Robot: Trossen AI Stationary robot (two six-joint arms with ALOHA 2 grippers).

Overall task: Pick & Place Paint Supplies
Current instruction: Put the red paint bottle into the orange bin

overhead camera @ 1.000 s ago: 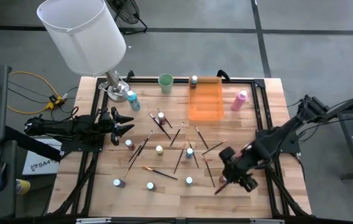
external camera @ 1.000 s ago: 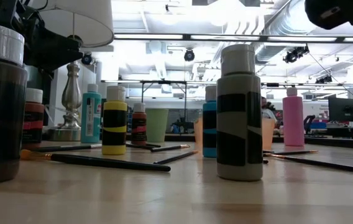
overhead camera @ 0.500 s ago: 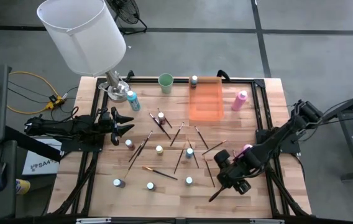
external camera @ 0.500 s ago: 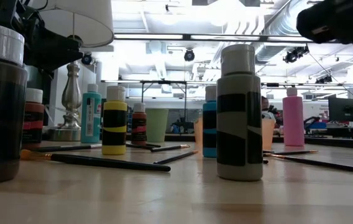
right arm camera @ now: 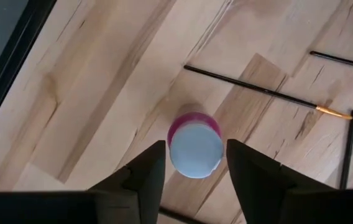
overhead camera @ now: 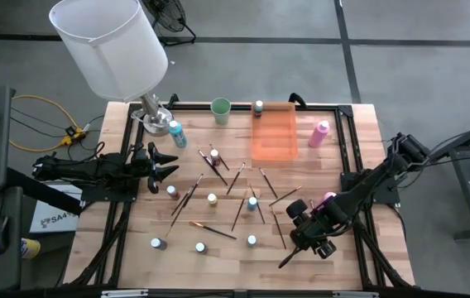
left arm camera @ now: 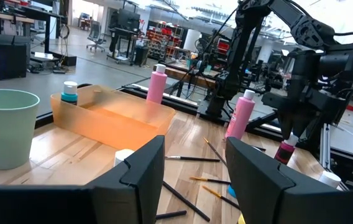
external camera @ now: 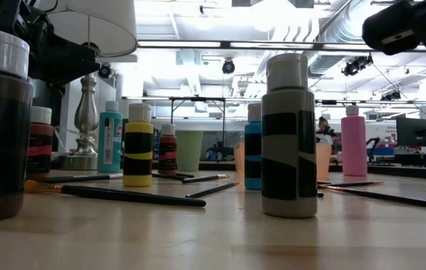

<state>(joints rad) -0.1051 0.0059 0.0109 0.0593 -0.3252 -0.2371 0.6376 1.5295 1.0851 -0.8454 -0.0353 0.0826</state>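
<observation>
Right arm: reached low over the bench's near right part, right gripper [right arm camera: 192, 180] pointed straight down, fingers closing on a small pink pale-capped paint bottle [right arm camera: 194, 144].
Left arm: left gripper [overhead camera: 162, 163] held at the left edge, fingers parted, empty.
Bench: pale wooden bench [overhead camera: 227, 257], scattered with bottles and brushes.

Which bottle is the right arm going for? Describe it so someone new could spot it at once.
Start at the translucent orange plastic tray on the wooden table's far side, then come toward the near right corner, where the right gripper hangs. Between its fingers stands a small pink paint bottle with a pale cap, away from the central cluster; only thin dark paintbrushes lie nearby.
</observation>
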